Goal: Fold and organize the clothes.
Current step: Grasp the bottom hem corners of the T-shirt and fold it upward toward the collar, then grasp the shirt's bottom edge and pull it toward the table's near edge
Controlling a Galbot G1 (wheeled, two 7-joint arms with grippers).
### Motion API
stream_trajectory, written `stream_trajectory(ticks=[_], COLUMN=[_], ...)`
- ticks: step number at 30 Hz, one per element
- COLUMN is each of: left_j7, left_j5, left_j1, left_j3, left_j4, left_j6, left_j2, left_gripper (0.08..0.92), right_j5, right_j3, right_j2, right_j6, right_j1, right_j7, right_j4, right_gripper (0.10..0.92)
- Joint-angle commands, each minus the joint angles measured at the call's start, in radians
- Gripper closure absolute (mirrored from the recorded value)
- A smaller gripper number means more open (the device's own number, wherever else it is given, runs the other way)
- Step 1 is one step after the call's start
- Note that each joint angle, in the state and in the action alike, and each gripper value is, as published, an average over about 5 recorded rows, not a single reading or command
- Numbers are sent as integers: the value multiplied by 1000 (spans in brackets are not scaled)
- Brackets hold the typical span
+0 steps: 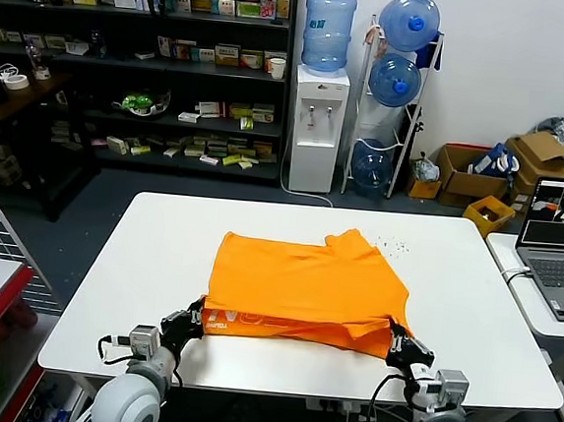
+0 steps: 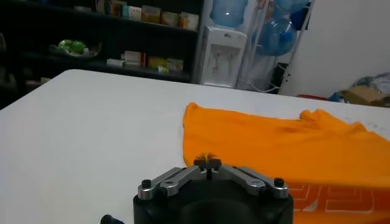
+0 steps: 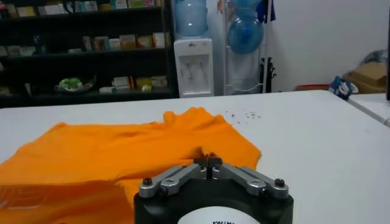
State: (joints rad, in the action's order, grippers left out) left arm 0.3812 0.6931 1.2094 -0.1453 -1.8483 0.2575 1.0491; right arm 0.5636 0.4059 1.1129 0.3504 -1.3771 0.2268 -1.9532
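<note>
Gripping both near corners at once, the two arms have the orange T-shirt [image 1: 303,284] pinched along its front edge on the white surface [image 1: 470,316]. The left gripper [image 1: 198,314] has its fingers clamped on the shirt's near-left corner, right by the white lettering [image 2: 332,196] that runs along that edge. Over on the other side, the right gripper [image 1: 396,341] has its fingers closed on the near-right corner, with fabric bunched between them. The shirt lies in the middle of the surface, its far part spread flat, one sleeve poking out toward the water dispenser [image 1: 318,125]. A laptop [image 1: 560,245] sits open on the neighbouring table to the right.
</note>
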Motion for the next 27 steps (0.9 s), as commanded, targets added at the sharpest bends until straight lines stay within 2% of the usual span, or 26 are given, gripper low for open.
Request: stream_trajectory(ticks=[1, 7, 13, 19, 22, 27], left_j7=[9, 9, -6, -68, -98, -145], left_j5=[-1, -14, -50, -106, -117, -153], left_j1=[-114, -74, 63, 209, 226, 188], left_j3=[36, 12, -40, -94, -98, -94], left_j4=[93, 49, -30, -34, -10, 44], left_j6=[22, 33, 29, -18, -43, -73], left_j2=[10, 10, 0, 40, 62, 88], left_gripper=[860, 692, 519, 345, 261, 184], right_j5=[62, 23, -77, -149, -159, -96], right_j3=[-46, -26, 36, 107, 144, 183], right_j2=[-29, -16, -21, -15, -11, -7], right_j6=[42, 16, -50, -113, -136, -139], right_j1=[131, 110, -19, -160, -192, -193], right_j7=[2, -43, -140, -239, -264, -271], right_j4=[81, 79, 35, 39, 71, 130], right_gripper=[799, 626, 452, 279, 220, 203])
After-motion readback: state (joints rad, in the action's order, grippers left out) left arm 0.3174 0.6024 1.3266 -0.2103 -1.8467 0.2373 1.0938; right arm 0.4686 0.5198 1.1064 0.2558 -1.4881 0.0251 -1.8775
